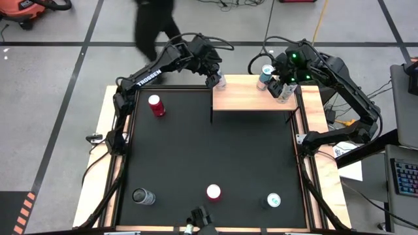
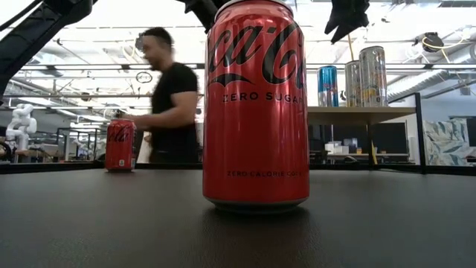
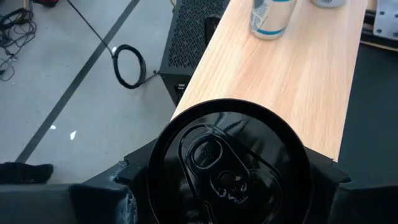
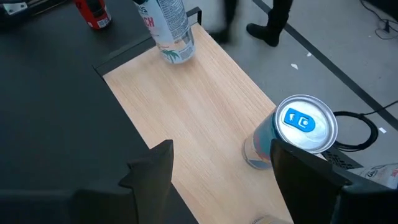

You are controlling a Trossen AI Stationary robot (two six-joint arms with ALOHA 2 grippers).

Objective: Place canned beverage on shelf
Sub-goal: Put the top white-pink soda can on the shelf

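The shelf, a pale-wood board, stands at the table's far edge, right of the middle. My left gripper is over its left end, shut on a white can with a black top. This can also shows in the right wrist view. My right gripper hovers open over the shelf's right end, with only bare board between its fingers. A blue-topped can stands on the board just beside one finger. Another can stands close by. My left gripper pinches the can's upper wall just below the rim, one finger on each side. The fingers slant down from the table's left side. The can is upright, and its base meets the shelf's left end.
On the black table a red can stands at the far left. Another red can stands near the front edge, with a dark can and a teal can to either side. A person walks beyond the far edge.
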